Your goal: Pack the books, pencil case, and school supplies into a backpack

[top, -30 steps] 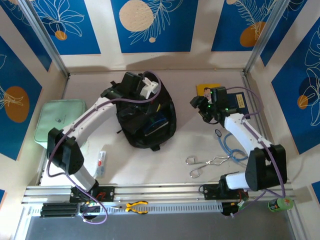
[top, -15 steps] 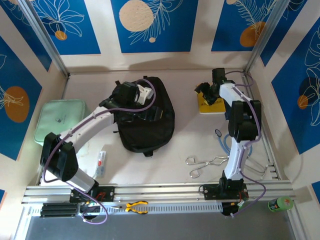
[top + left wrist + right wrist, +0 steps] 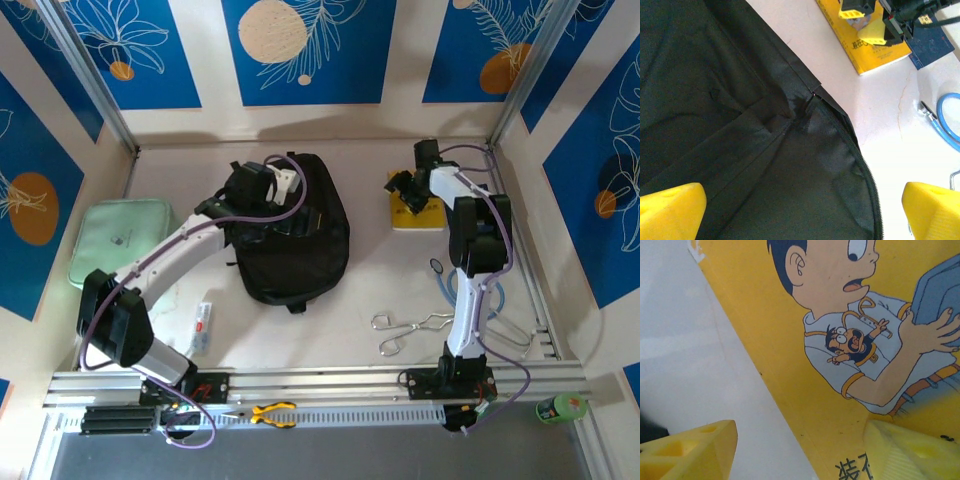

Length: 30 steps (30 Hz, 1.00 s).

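your left gripper [image 3: 802,200] hangs well above the black backpack [image 3: 300,250]. its yellow fingers [image 3: 670,207] are spread wide and hold nothing. the backpack lies flat in the middle of the table [image 3: 330,330], and its zip [image 3: 862,162] runs between the fingers. your right gripper [image 3: 800,440] is down close over the yellow book [image 3: 785,370] at the far right side of the table. its fingers are apart too, one over the cover and one over the bare table by the book's edge. a navy book [image 3: 932,47] lies right against the yellow one.

Navy book [image 3: 934,48] mostly hidden, apparently
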Tool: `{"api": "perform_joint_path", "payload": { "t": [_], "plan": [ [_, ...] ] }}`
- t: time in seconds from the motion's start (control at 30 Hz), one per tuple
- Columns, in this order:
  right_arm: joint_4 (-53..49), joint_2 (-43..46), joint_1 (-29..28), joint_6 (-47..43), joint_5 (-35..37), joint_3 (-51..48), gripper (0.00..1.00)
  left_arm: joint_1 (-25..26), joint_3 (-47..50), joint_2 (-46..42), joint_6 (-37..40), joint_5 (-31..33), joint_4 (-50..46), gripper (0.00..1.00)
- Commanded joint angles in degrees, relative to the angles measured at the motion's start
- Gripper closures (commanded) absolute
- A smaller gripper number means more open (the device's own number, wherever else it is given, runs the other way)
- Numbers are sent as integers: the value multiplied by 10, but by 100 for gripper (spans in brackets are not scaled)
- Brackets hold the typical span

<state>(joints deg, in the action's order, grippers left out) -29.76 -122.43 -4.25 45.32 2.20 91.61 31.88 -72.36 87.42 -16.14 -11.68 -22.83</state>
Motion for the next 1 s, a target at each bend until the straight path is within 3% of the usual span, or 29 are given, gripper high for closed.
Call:
{"api": "perform_joint_path", "payload": {
  "t": [0.0, 0.2, 0.37, 0.47, 0.63, 0.97],
  "plan": [
    [-62, 33, -47, 33, -26, -69, 31, 0, -35, 20, -22, -1, -5, 0],
    [7, 142, -91, 92, -62, -188, 32, 22, -75, 63, -38, -8, -7, 1],
    [-16, 200, -65, 4, -33, -156, 32, 52, -130, 126, -84, -21, 4, 3],
    [-59, 199, -41, -77, 0, -123, 33, 76, -176, 179, -128, -22, 7, 9],
    [-67, 196, 18, -148, -33, -151, 35, 120, -247, 265, -191, -12, 3, 23],
    [-108, 139, 40, -187, -34, -138, 41, 183, -395, 416, -187, 68, -75, 39]
  ]
}}
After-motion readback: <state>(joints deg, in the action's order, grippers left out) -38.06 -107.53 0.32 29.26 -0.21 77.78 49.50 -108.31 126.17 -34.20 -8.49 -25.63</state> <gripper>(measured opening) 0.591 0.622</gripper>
